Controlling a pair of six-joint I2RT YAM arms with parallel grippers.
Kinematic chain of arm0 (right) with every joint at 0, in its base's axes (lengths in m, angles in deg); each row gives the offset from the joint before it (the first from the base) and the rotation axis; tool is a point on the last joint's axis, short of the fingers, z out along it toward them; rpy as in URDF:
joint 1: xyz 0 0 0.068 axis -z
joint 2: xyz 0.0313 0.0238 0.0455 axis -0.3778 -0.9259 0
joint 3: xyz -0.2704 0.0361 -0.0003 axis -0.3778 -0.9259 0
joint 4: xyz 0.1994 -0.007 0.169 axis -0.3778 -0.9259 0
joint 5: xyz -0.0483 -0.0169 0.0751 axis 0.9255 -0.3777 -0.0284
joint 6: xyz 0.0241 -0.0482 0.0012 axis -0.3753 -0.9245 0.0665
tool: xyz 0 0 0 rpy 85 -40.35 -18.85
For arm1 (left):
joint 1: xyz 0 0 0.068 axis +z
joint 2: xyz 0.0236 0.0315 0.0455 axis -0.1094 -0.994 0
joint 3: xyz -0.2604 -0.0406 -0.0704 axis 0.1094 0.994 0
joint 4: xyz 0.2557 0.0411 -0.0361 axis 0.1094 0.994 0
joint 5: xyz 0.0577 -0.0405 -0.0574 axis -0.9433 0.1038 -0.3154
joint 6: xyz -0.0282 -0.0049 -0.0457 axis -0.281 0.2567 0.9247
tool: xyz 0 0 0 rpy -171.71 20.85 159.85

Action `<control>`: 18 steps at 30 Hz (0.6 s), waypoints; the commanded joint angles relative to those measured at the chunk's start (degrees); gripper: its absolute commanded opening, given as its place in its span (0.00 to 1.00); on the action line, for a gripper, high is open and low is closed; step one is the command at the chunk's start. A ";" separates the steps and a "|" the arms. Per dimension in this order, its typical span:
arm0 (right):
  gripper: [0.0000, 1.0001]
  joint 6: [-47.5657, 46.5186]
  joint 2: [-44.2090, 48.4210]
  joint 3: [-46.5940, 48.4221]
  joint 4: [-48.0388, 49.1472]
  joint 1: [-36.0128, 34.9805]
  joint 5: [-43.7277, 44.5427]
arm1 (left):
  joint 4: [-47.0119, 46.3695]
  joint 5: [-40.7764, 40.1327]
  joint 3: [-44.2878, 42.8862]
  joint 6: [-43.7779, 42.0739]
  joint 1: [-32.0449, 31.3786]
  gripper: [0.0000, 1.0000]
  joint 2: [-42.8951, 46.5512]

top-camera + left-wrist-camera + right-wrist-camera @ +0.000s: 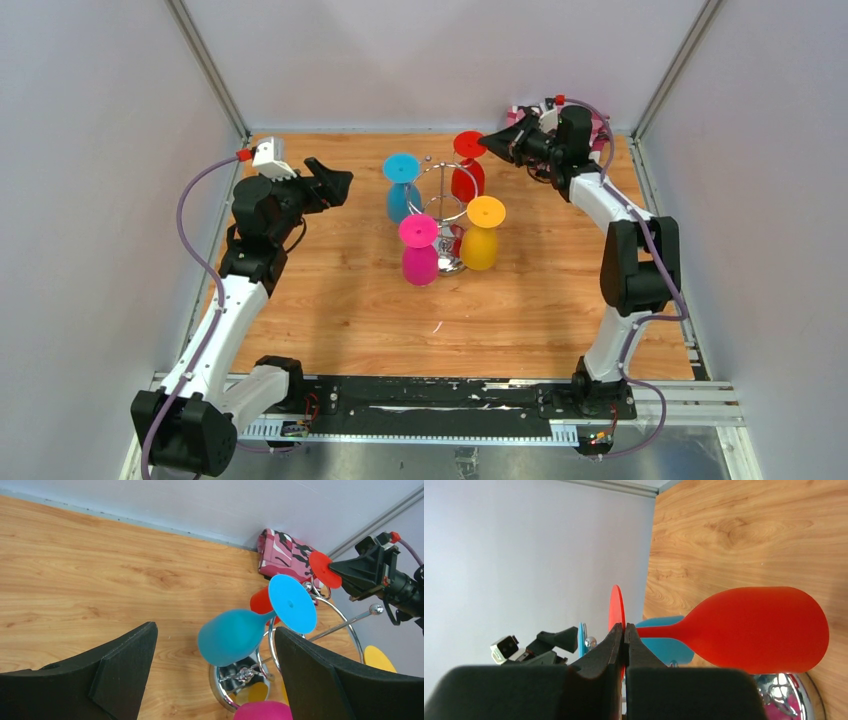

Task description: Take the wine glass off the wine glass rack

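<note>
The chrome wine glass rack [447, 205] stands mid-table with coloured wine glasses hanging bowl-down around it. My right gripper [488, 141] is shut on the flat foot of the red wine glass [467, 178] at the rack's far side. In the right wrist view the fingertips [616, 632] pinch the edge of the red foot disc [615, 605], and the red bowl [764, 630] stretches to the right. My left gripper [345, 186] is open just left of the blue glass [401, 190], which shows between its spread fingers [125, 670] without touching them.
A pink glass [419, 252] and a yellow glass [482, 238] hang on the rack's near side. A pink camouflage pouch [285, 555] lies at the back wall behind the right arm. The rack's round mirror base [222, 685] sits on the wooden tabletop [330, 310].
</note>
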 commanded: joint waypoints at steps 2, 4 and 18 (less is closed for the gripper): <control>0.00 2.18 -3.66 6.49 2.69 1.86 -0.19 | 0.06 0.15 0.83 -0.73 0.23 0.93 0.90; 0.00 2.12 -4.49 8.27 2.77 2.51 -0.17 | 0.08 -0.06 0.83 -0.82 0.23 0.93 0.82; 0.00 2.66 7.69 9.70 9.21 9.00 -1.82 | 0.72 -1.13 -6.89 -0.91 0.23 0.94 -1.80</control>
